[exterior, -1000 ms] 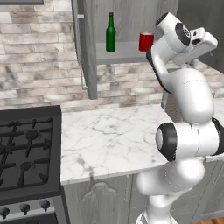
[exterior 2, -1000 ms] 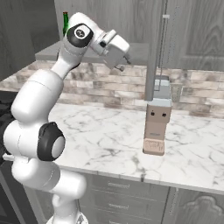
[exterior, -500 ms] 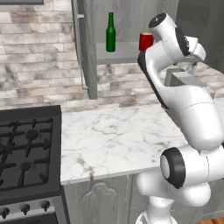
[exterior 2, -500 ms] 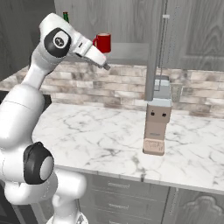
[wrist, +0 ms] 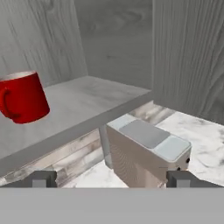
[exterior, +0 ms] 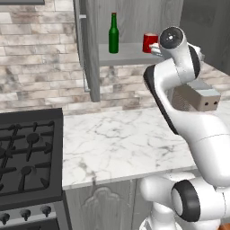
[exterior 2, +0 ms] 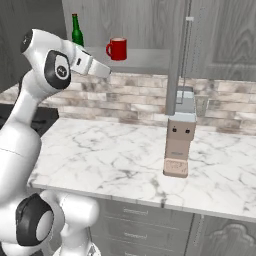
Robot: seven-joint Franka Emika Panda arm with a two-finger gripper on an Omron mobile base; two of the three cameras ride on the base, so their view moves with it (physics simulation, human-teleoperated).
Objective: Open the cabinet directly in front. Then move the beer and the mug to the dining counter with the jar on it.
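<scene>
The mug [wrist: 24, 97] stands on the open cabinet's [exterior: 90, 67] shelf, the beer [exterior: 113, 33] well apart. The gripper [wrist: 111, 178], jaws spread, should swing toward the mug, centre on it and approach level, clear of the handle.

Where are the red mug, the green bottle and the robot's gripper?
red mug [exterior 2: 117, 49], right base view, middle of its red side.
green bottle [exterior: 113, 36], left base view, on its glass body.
gripper [wrist: 111, 179], hand view, midway between its two open fingertips.
</scene>
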